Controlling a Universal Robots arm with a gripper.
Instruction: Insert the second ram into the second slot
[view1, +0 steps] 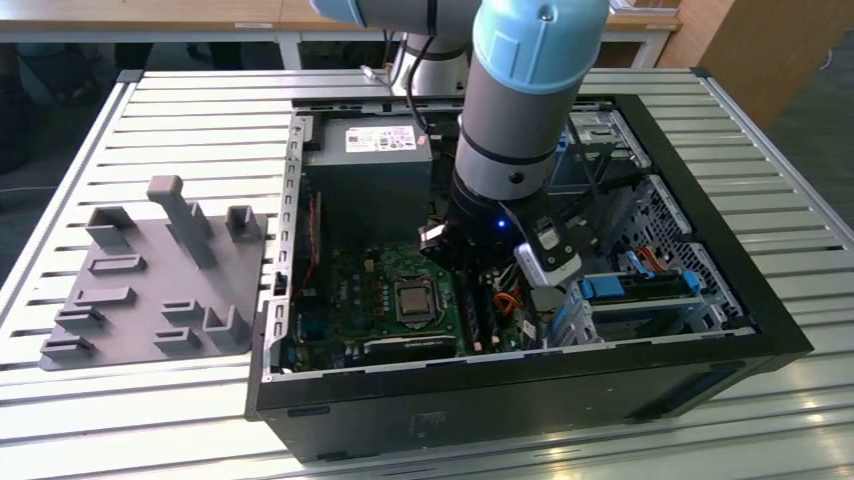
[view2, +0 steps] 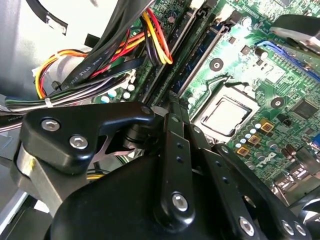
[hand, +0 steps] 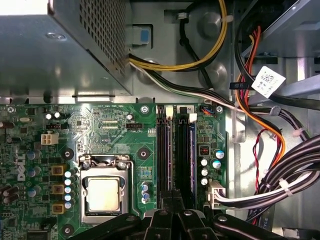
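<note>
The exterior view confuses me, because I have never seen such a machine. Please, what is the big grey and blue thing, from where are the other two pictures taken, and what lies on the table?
The grey and blue thing is a robot arm. It reaches down into an open computer case that lies on a slatted metal table. Beside the case, toward the exterior view's left, lies a grey holder tray.

The two wrist views come from cameras on the arm itself, looking into the case. They show the green motherboard, the processor and bundled cables. The black end effector hangs right over the long memory slots. Whether it holds a memory stick, I cannot tell.
</note>
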